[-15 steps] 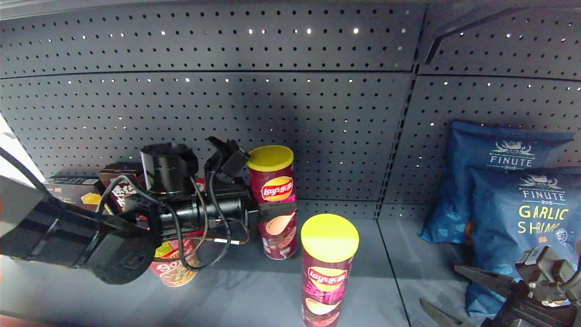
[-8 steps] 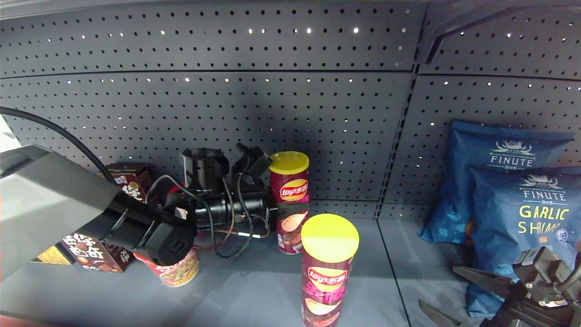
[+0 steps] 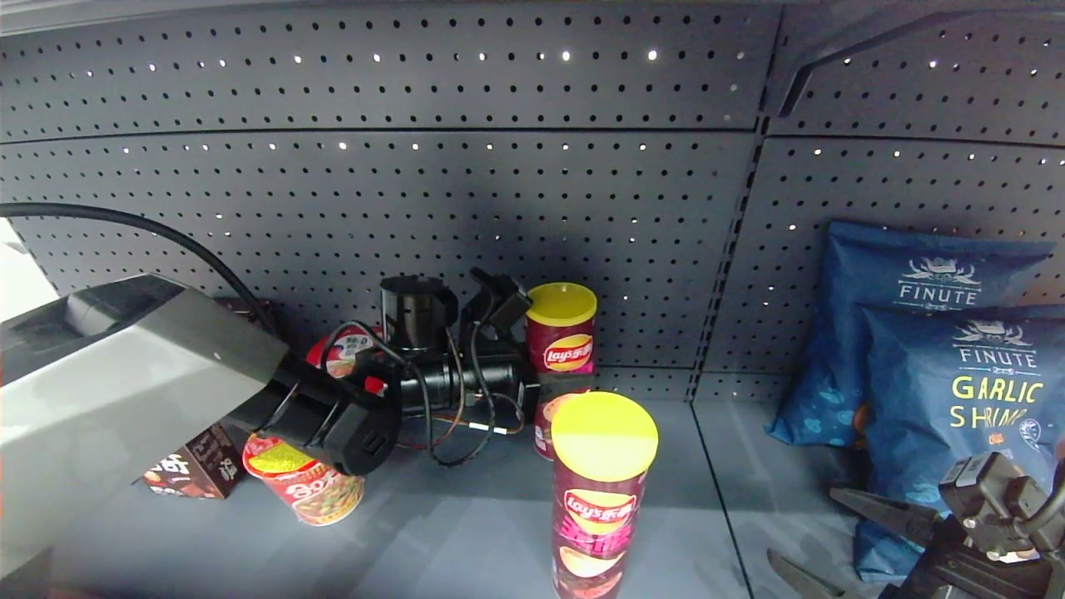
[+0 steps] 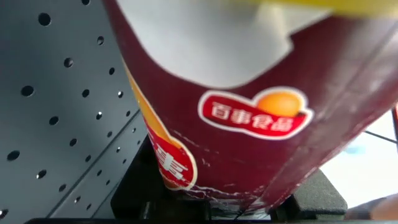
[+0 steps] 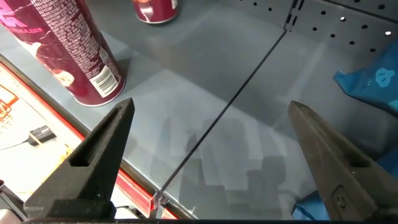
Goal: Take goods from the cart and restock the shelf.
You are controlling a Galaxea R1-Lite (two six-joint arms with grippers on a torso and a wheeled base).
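- One hand, the left hand (image 3: 556,388), was clamped around the middle of a maroon chip can (image 3: 561,331) with a yellow lid, holding it upright at the back of the shelf (image 3: 466,532).
- The chip can stood just in front of the pegboard wall (image 3: 499,208), in line behind a second can (image 3: 601,499) of the same kind that stood near the shelf's front edge.
- The second can's lid hid the held can's base. In the right wrist view, a can base seemed to sit on the shelf floor, though contact could not be confirmed.
- The step in hand looked to be setting the chip can down in its row. Done well, the base would rest flat on the shelf before the fingers parted.
- The release should be gentle, because a tall, narrow can tips easily.
- The withdrawal would best run straight back along the arm's own line, clear of the second can on one side and the cup noodles (image 3: 304,491) under the forearm on the other.
- A dark box (image 3: 187,470) lay beyond the cup noodles, at the shelf's left end.
- The right hand (image 5: 217,162) hovered low at the front right with its fingers spread wide and empty, near the blue snack bags (image 3: 957,391) leaning on the wall.
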